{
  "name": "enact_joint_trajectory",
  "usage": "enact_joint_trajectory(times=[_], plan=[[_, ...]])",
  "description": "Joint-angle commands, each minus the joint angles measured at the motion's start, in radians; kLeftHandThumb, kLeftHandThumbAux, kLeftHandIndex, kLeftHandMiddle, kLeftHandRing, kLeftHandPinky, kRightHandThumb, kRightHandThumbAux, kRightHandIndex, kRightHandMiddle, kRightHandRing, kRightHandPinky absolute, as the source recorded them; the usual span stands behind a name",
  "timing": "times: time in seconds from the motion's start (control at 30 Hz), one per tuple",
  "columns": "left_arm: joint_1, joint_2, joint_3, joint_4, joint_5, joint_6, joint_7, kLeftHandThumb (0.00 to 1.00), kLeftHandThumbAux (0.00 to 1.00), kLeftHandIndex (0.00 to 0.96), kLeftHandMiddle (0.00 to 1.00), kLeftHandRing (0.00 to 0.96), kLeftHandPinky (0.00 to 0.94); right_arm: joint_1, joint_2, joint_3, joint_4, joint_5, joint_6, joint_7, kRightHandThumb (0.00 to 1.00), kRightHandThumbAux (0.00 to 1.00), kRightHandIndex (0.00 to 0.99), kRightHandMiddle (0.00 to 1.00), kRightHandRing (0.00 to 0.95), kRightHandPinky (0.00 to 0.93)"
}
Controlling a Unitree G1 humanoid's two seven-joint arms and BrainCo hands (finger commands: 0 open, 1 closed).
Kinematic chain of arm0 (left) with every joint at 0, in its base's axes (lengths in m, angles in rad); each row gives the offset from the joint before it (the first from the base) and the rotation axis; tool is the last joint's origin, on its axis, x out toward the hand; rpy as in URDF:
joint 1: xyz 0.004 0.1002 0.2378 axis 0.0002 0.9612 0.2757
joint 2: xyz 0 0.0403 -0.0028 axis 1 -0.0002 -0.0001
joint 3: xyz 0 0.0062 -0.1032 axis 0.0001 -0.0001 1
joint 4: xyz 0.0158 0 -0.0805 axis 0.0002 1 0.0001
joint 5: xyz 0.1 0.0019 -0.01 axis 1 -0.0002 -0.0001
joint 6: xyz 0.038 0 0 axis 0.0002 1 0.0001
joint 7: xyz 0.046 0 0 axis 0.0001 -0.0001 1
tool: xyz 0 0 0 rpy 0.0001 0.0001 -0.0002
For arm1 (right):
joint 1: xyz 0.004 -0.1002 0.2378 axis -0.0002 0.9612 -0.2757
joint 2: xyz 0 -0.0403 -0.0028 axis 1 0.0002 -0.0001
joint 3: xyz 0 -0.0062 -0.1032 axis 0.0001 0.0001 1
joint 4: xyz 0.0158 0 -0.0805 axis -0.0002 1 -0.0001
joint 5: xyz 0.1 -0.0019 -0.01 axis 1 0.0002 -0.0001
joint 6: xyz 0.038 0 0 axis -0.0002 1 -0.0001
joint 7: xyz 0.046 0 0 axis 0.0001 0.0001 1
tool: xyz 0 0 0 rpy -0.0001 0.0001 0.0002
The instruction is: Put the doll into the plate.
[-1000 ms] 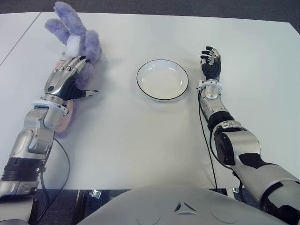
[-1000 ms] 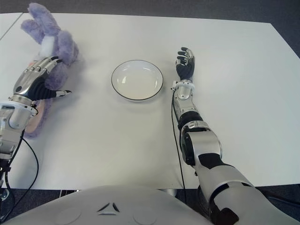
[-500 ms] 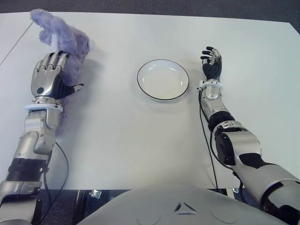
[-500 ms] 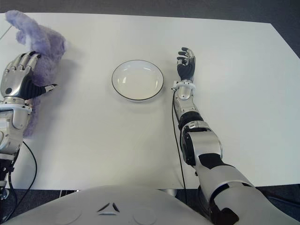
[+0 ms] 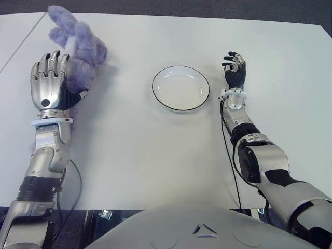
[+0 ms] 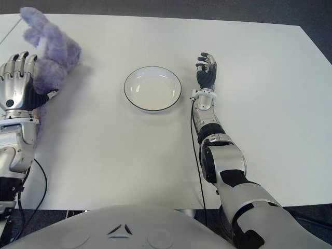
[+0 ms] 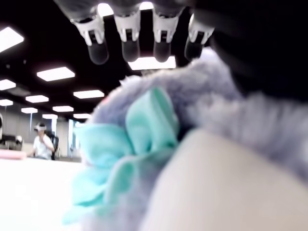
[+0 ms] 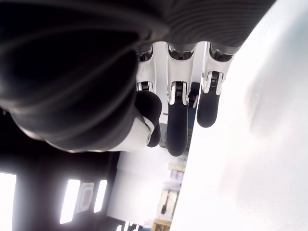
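White table [image 5: 155,150] fills my view | purple plush bunny doll [image 5: 78,46] lies at far left, well apart from the black-rimmed white plate [image 5: 180,87] | my left hand [image 5: 49,83] against the doll, fingers extended, gripping nothing | my right hand [image 5: 234,72] just right of the plate, fingers relaxed, empty

doll [image 5: 78,46]: lilac-purple plush; mint-green bow and cream patch in the left wrist view
plate [image 5: 180,88]: white, thin black rim
table [image 5: 155,150]: plain white
left hand [image 5: 49,83]: silver metal back, black palm and joints
right hand [image 5: 234,70]: black and silver, white wrist ring
floor [image 5: 207,6]: dark grey
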Motion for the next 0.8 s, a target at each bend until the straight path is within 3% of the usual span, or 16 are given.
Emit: enact_joint_trajectory(times=[0.03,0.37,0.57,0.8], plan=[[0.022,-0.046,-0.016,-0.018,0.102,0.062,0.123,0.094,0.665,0.000,0.000,0.000,0.000,0.326,0.064,0.005,0.186,-0.024,0.050,0.013,0.885,0.861,0.226,0.309,0.351,0.249],[-0.035,-0.066,-0.026,0.039,0.110,0.114,0.125,0.034,0.637,0.000,0.000,0.000,0.000,0.328,0.060,0.017,0.185,-0.038,0.041,0.001,0.894,0.849,0.245,0.298,0.355,0.269],[-0.055,-0.086,-0.052,0.037,0.133,0.198,0.026,0.005,0.627,0.000,0.000,0.000,0.000,0.329,0.056,0.030,0.186,-0.050,0.041,-0.013,0.902,0.843,0.254,0.298,0.375,0.283],[-0.111,-0.084,-0.074,0.105,0.098,0.227,-0.035,0.000,0.639,0.000,0.000,0.000,0.075,0.331,0.055,0.036,0.186,-0.055,0.039,-0.024,0.933,0.835,0.267,0.300,0.419,0.306]])
